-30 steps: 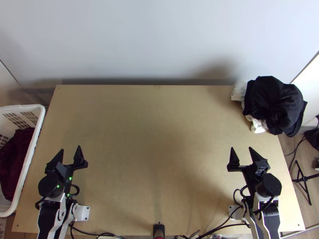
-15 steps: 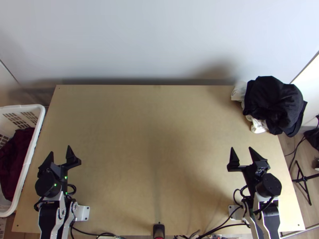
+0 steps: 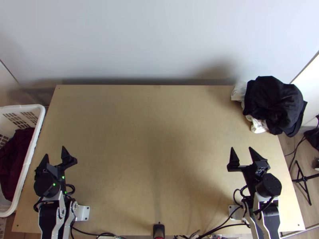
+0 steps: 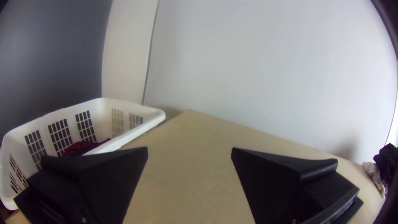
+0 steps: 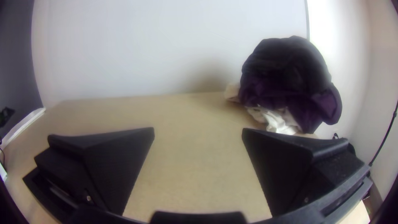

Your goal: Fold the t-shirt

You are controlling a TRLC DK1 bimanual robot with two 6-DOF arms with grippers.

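My left gripper (image 3: 55,151) is over the table's near left part, open with nothing between its fingers; the left wrist view has the left gripper (image 4: 189,151) spread wide too. Over the near right part my right gripper (image 3: 241,149) stands open and holds nothing, and the right wrist view has the right gripper (image 5: 198,132) with bare table between its fingers. Bunched dark cloth (image 3: 273,101) lies heaped at the table's far right corner, with white cloth (image 3: 259,126) under it. In the right wrist view the dark cloth (image 5: 286,74) is beyond the fingers. I cannot tell which piece is a t-shirt.
A white basket (image 3: 28,163) with dark red cloth (image 3: 16,159) inside stands along the table's left edge. The wooden table (image 3: 155,135) stretches between the arms, with a pale wall (image 3: 155,40) behind it. Cables (image 3: 223,226) run along the near edge.
My left gripper has moved left, toward the basket, and is still open. The right arm and the heap of cloth have stayed in place.
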